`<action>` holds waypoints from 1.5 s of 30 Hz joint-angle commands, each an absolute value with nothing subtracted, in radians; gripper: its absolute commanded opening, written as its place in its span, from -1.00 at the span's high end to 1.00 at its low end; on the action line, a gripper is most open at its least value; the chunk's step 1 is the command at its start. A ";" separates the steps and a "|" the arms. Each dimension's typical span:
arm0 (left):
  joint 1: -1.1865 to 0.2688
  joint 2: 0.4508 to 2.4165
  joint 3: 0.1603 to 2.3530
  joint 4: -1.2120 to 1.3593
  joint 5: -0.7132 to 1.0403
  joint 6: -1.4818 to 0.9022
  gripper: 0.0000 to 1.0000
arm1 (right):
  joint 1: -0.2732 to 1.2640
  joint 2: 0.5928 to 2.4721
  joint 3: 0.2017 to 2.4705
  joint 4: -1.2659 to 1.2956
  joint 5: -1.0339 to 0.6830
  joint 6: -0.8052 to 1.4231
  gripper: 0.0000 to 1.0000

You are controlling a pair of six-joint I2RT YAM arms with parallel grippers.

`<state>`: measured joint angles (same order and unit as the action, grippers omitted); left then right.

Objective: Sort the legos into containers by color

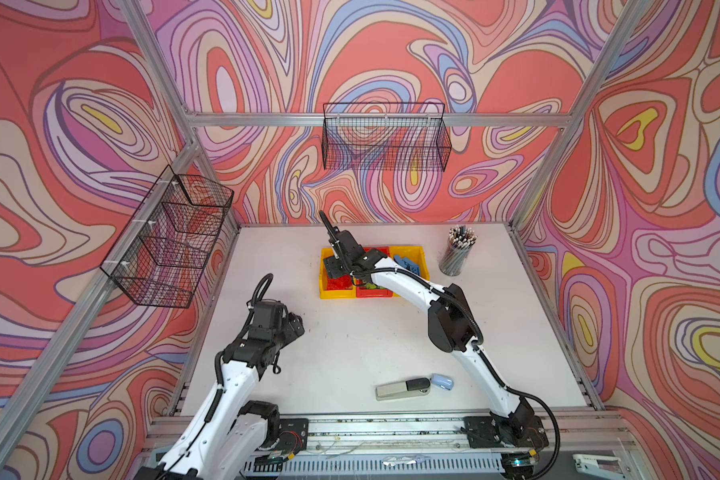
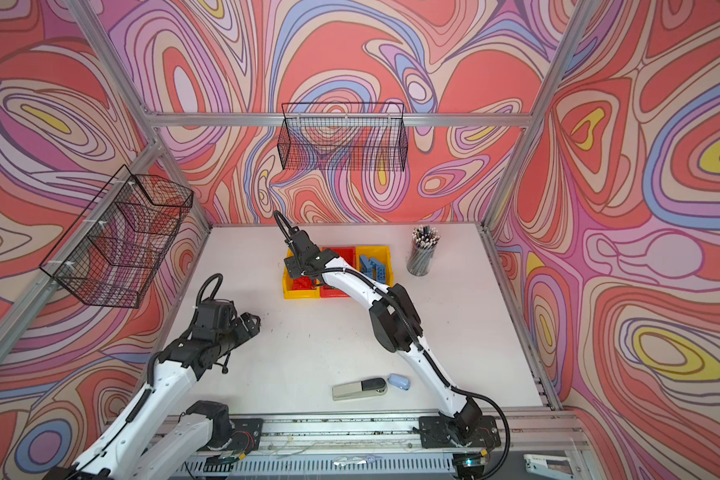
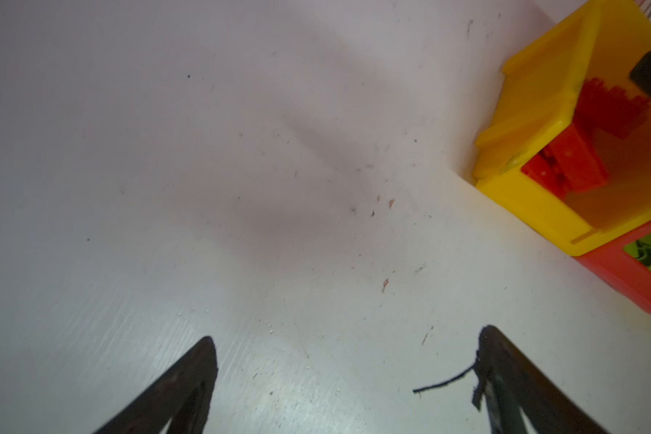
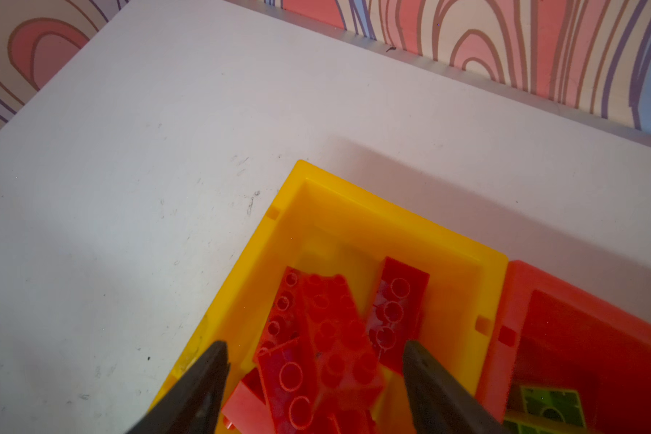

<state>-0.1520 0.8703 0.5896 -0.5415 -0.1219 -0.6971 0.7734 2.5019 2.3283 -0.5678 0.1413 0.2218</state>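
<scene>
Several red legos [image 4: 327, 338] in yellow container [image 4: 354, 210], right fingers [image 4: 440, 383] apart above them, left fingers [image 3: 188, 383] apart over table [image 3: 241, 188].

White table [image 1: 350, 353] — bins [image 1: 337, 294], stapler [image 1: 402, 390], pencil cup [image 1: 456, 255]

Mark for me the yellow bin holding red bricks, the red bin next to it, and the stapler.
Yellow plastic bin holding red bricks [image 4: 391, 218]: right wrist view, bare inner wall.
Red plastic bin beside it [image 4: 519, 297]: right wrist view, wall adjoining the yellow bin.
Grey-and-black stapler [image 1: 393, 391]: in a top view, grey body.
</scene>
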 commanded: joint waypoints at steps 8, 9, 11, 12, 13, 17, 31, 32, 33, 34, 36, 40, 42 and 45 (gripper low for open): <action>-0.157 0.923 0.692 -0.413 -0.228 -0.437 -0.91 | 0.744 2.305 2.276 -0.574 0.118 0.196 -0.96; -0.158 0.925 0.689 -0.396 -0.238 -0.404 -0.92 | 0.736 2.235 2.191 -0.552 0.117 0.189 -0.96; -0.158 0.933 0.681 -0.360 -0.252 -0.344 -0.92 | 0.717 2.099 1.989 -0.477 0.130 0.173 -0.96; -0.158 0.938 0.675 -0.339 -0.261 -0.321 -0.93 | 0.698 2.034 1.898 -0.456 0.135 0.174 -0.96; -0.158 0.942 0.667 -0.314 -0.264 -0.301 -0.92 | 0.677 1.986 1.822 -0.451 0.135 0.180 -0.96; -0.158 0.944 0.607 -0.158 -0.276 -0.261 -0.94 | 0.599 1.769 1.502 -0.392 0.183 0.190 -0.96; -0.101 1.032 0.421 0.225 -0.318 -0.117 -0.91 | 0.322 1.170 0.612 0.175 0.317 0.075 -0.96; -0.081 1.041 0.414 0.252 -0.309 -0.108 -0.91 | 0.301 1.158 0.573 0.220 0.338 0.070 -0.96; -0.058 1.053 0.411 0.274 -0.287 -0.101 -0.91 | 0.290 1.154 0.541 0.269 0.360 0.061 -0.96; -0.029 1.067 0.407 0.297 -0.260 -0.098 -0.91 | 0.280 1.158 0.505 0.330 0.387 0.045 -0.96; 0.018 1.097 0.399 0.357 -0.215 -0.109 -0.91 | 0.253 1.181 0.459 0.428 0.406 0.027 -0.96; 0.052 1.177 0.377 0.509 -0.170 -0.098 -0.91 | 0.190 1.302 0.410 0.627 0.396 0.024 -0.96; 0.052 1.216 0.375 0.557 -0.156 -0.081 -0.91 | 0.177 1.367 0.392 0.740 0.386 0.022 -0.96; 0.054 1.261 0.350 0.653 -0.152 -0.089 -0.91 | 0.157 1.478 0.395 0.848 0.340 0.017 -0.96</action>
<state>0.0475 1.2354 0.3771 0.4927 -0.1814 -0.1116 0.1699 1.4143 0.4011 0.6415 0.3656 0.0444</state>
